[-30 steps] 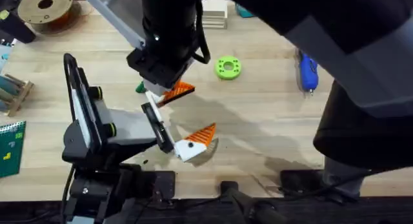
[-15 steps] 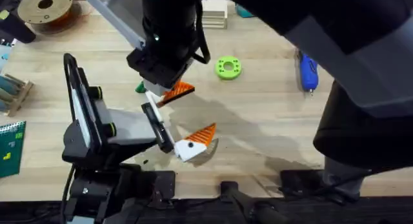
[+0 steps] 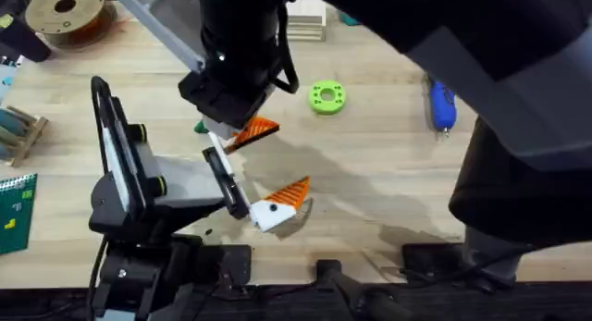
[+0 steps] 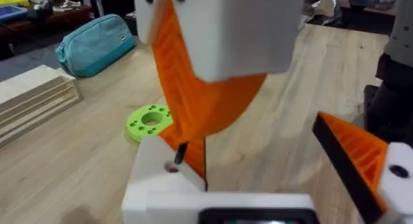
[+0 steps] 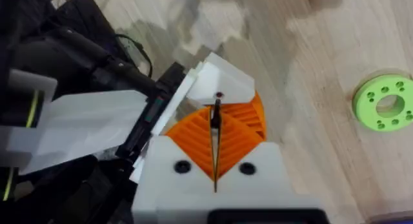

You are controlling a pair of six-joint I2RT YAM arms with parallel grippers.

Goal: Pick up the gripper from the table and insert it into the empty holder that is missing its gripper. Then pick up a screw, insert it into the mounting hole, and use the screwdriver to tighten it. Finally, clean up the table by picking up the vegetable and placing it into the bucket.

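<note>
My right gripper (image 3: 239, 127) reaches across from the right and is shut on a small black screw. It holds the screw at the hole of the white holder (image 5: 221, 84), which is one finger of my left gripper (image 3: 252, 170) and already has the orange ribbed gripper in it. The left gripper stands open, and its other finger carries an orange tip (image 3: 294, 192). The left wrist view shows my right gripper's orange fingers bringing the screw to the holder's small hole. The green vegetable (image 3: 201, 127) lies just left of the right gripper. The blue screwdriver (image 3: 442, 103) lies at the right. The bucket is out of view.
A bright green disc (image 3: 326, 97) lies near the table's middle. A brown filament spool (image 3: 63, 10) stands at the back left and stacked wooden plates (image 3: 307, 16) at the back. A teal pouch (image 4: 95, 43) lies behind them. The right arm looms dark over the right half.
</note>
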